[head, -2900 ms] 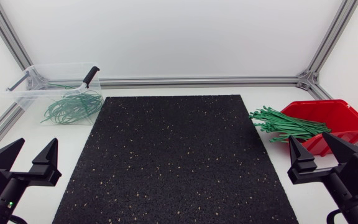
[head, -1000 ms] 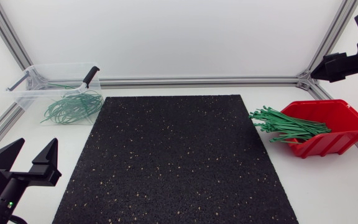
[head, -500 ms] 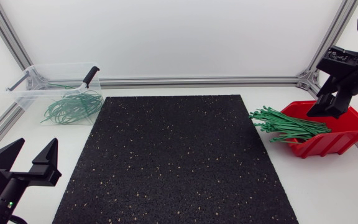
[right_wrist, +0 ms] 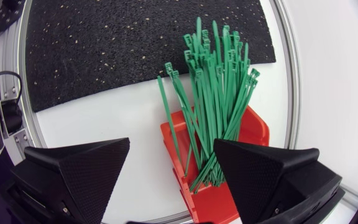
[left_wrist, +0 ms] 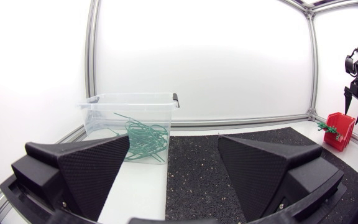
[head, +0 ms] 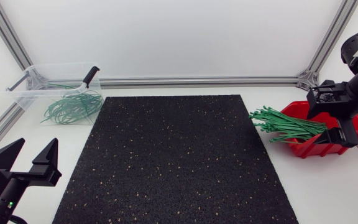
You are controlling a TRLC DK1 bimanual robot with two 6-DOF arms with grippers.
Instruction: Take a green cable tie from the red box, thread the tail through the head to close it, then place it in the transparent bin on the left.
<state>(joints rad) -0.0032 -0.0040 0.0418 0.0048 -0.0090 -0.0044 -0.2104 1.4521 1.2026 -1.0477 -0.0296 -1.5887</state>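
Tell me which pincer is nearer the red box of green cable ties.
Right. The right pincer hangs open above the red plastic box; the left pincer sits far across the black speckled mat.

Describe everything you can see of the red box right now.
The red box is an open-topped, glossy, plastic-looking bin standing on the white table, right of the black mat. A bundle of green cable ties lies in it, fanning out over its low side toward the mat. The right gripper hovers open above it.
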